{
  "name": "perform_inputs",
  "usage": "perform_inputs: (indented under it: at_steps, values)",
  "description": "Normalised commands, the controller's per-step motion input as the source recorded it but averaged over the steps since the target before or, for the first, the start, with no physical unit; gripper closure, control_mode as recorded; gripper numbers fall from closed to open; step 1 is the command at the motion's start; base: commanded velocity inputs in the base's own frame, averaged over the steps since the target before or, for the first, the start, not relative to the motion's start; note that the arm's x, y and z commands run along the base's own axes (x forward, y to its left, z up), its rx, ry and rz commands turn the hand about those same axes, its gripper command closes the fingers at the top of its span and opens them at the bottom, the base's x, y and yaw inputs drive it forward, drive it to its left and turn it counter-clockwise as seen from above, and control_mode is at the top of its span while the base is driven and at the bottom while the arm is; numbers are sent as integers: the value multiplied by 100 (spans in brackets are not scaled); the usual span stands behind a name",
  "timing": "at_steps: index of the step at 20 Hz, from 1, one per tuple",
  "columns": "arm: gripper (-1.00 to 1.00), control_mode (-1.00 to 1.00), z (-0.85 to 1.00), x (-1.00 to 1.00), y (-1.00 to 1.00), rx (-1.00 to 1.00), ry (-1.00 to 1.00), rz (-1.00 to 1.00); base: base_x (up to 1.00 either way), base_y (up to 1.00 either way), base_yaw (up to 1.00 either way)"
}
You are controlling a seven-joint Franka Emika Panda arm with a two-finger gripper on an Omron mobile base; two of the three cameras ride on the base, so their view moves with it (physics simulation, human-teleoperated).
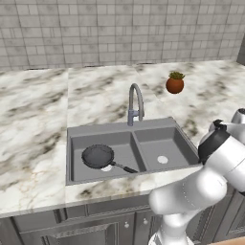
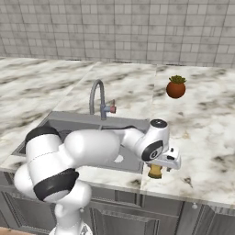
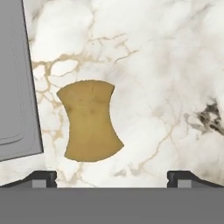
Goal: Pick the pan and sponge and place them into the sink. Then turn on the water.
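- The gripper [image 3: 112, 177] is held low over the front strip of the marble counter [image 3: 166, 65], just right of the sink; its jaws are spread wide, with nothing between them.
- The two dark fingertips [image 3: 40, 176] are seen far apart at the bottom of the hand view, which suggests the hand has been readied for a grasp from above.
- The sponge [image 3: 89, 127], a small yellow block with pinched sides, lies flat on the counter directly under the hand and is not touched. In the hand view it is offset towards one fingertip rather than centred between the two, so a small correction is probably needed before a descent.
- In the right base view the sponge [image 2: 155, 170] is partly covered by the hand, near the counter's front edge.
- The sink [image 1: 72, 143] is set into the counter just beside the sponge; its grey rim [image 3: 19, 87] borders the hand view.
- The pan [image 1: 98, 156] already rests in the left basin, its thin handle pointing towards the divider, so that part of the task is judged done.
- The faucet [image 1: 135, 103] stands behind the divider, arched over the basins; no water is seen running.
- Farthest back, a round red-orange pot [image 1: 175, 83] with a green plant stands well apart, towards the tiled wall.
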Motion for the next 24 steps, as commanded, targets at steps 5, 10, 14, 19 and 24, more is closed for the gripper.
perform_inputs:
  at_steps: [5,10,14,19,24]
  values:
    - [-100,-100,0,0,0,4,11,6,0,0,0]
    - [-100,-100,0,0,0,5,2,0,0,0,0]
    - [-100,-100,-3,0,0,1,-3,0,0,0,0]
    - [-100,-100,-8,0,0,0,-4,0,0,0,0]
    - [-100,-100,-8,0,2,0,-4,0,0,0,0]
